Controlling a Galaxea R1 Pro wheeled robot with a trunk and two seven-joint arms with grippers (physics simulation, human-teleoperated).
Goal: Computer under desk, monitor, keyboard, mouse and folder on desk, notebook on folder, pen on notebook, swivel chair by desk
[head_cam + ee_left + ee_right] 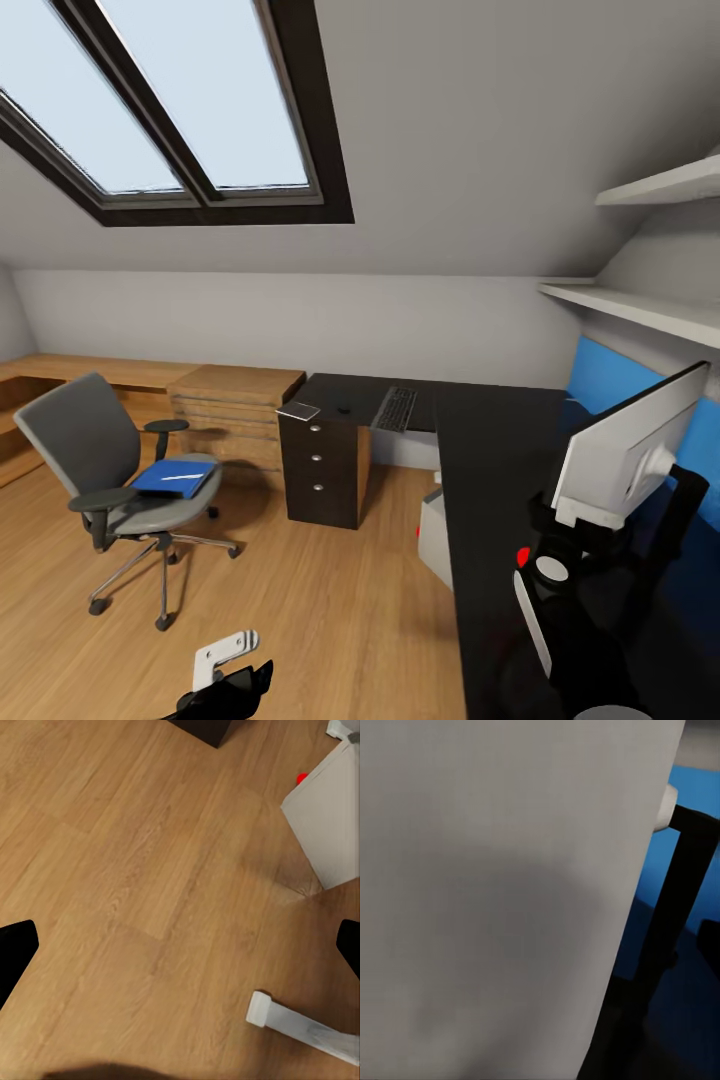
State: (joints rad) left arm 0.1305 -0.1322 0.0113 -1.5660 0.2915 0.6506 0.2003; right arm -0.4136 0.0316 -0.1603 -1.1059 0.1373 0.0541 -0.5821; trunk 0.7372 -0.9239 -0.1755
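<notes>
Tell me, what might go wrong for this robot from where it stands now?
The monitor stands right beside the right arm on the desk; a careless swing could knock it over.

The pen lies loose on the blue folder on the swivel chair; lifting the folder could roll the pen onto the floor.

The chair rests on casters, so pushing on it may send it rolling away.
</notes>
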